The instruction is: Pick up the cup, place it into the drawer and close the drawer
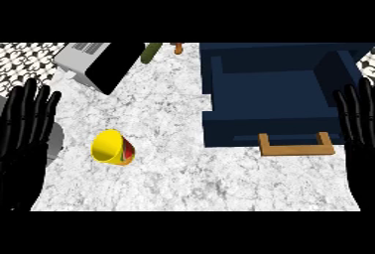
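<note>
A yellow cup (111,147) with a red and green side lies tipped on the marble counter (183,173), left of centre, its mouth facing the view. The dark blue drawer (271,94) stands open at the upper right, with a wooden handle (296,145) on its front. My left hand (26,139) rests open at the left edge, fingers up, a short way left of the cup. At the right edge my right hand (359,129) rests open too, just right of the drawer's front. Neither hand touches anything.
A grey and black appliance (99,62) sits at the back left. To its right stand a dark green bottle (151,52) and a small orange object (178,48). The counter runs on past the bottom of the view.
</note>
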{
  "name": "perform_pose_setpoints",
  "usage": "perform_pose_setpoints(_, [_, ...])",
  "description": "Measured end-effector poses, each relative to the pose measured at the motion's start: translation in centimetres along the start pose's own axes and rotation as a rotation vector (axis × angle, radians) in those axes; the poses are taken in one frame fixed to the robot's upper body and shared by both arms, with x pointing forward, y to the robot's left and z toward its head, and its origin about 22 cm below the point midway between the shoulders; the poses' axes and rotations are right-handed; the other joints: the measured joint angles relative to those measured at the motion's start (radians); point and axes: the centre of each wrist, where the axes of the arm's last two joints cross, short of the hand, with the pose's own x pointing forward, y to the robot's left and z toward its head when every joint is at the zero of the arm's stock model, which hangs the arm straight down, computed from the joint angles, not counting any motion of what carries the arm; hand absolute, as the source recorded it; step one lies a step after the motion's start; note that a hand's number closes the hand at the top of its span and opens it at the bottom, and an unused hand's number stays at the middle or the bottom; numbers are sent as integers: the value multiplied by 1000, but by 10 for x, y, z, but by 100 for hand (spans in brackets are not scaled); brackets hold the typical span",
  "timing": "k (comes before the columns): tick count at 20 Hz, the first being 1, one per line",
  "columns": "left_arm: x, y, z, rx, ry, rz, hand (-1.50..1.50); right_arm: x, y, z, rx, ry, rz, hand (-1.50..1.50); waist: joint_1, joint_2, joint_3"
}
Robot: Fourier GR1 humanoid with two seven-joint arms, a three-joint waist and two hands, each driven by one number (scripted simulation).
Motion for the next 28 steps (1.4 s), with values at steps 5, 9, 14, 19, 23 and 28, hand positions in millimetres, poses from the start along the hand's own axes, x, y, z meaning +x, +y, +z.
perform_pose_setpoints(5, [2,10,-7,-216,-34,91,-150,-2,0,0,-1,-3,-26,-150,1,-4,-46])
perform_pose_setpoints(9, [-19,22,-4,-344,68,270,-150,-6,6,-2,80,56,-38,-150,4,0,-60])
perform_pose_setpoints(14, [-44,63,-13,-395,171,394,-150,-10,1,-7,150,119,-48,-150,1,-2,-63])
perform_pose_setpoints(19, [-82,87,-27,-402,236,401,-150,-18,4,-20,162,131,-56,-150,0,-4,-64])
perform_pose_setpoints(23, [-109,96,-24,-398,286,382,-150,-24,1,-33,167,128,-55,-150,1,-4,-64])
perform_pose_setpoints(28, [-140,104,-14,-387,339,356,-150,-28,-3,-43,168,110,-53,-150,1,-5,-64])
